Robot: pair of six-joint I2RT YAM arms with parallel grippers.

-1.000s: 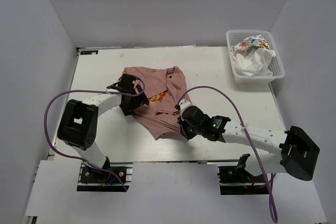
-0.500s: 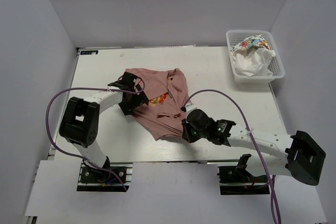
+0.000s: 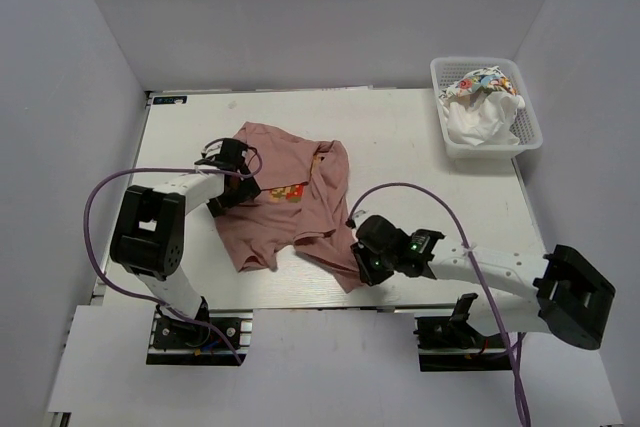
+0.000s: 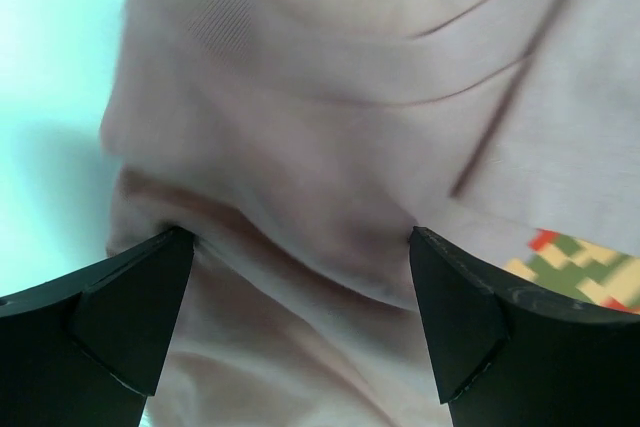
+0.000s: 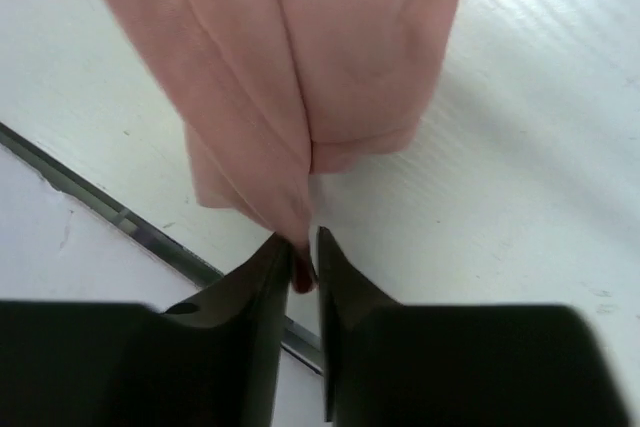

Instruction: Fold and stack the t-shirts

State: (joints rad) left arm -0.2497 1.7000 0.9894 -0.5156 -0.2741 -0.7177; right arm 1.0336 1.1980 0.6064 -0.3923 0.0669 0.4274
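The dusty pink t-shirt [image 3: 290, 215] lies crumpled on the table's left-middle, its small colourful chest print [image 3: 288, 191] facing up. My left gripper [image 3: 226, 185] is open at the shirt's left edge. In the left wrist view [image 4: 300, 247] its jaws stand wide apart over bunched pink cloth [image 4: 330, 127]. My right gripper [image 3: 364, 269] is shut on the shirt's near right corner close to the table's front edge. In the right wrist view [image 5: 308, 247] the pink cloth [image 5: 300, 67] runs into the closed jaws. White t-shirts [image 3: 482, 119], one with multicoloured print [image 3: 480, 81], lie in the basket.
The white plastic lattice basket [image 3: 531, 131] stands at the table's back right corner. The table's metal front edge [image 5: 120, 217] runs just below my right gripper. A purple cable loops over each arm.
My right gripper has drawn the shirt's corner toward the front edge. My left gripper has moved left. The shirt has spread wider.
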